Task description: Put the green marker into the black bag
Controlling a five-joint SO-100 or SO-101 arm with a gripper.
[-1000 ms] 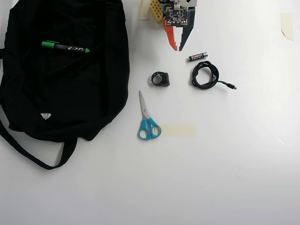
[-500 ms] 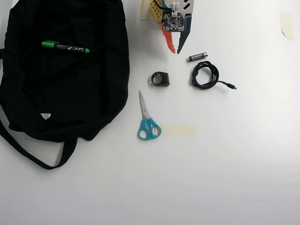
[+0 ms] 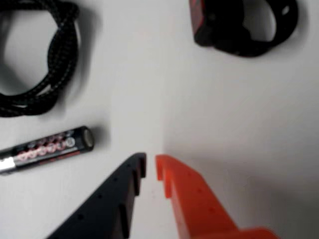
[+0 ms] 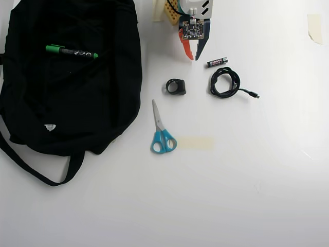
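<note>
Hand [image 4: 194,56] at top centre of the overhead view, nothing in it; orange and black fingers nearly together w/ just a thin gap at the tips, so I read it as closed on nothing. Wrist view shows the same: the hand [image 3: 150,167] w/ tips almost touching above bare white worktop [image 4: 231,195].

Green marker w/ black barrel, white print and green cap [image 4: 71,51] lies on top of the big soft black fabric bag [image 4: 67,103] at left of the overhead view, near the bag's upper part, roughly horizontal, cap end to the left. I can't tell whether it's inside an opening or just resting on the fabric. Well apart from the hand.

Small black AAA battery [image 4: 217,62] sits just right of the hand in the overhead view; in the wrist view the battery [image 3: 45,148] is near the black fingertip, not touching. Coiled black cable [image 4: 225,82] just below the battery. Small black ring-shaped clip thing [image 4: 176,86] below the hand. Blue-handled scissors [image 4: 161,131] at centre, beside a pale strip of tape [image 4: 195,143].
</note>
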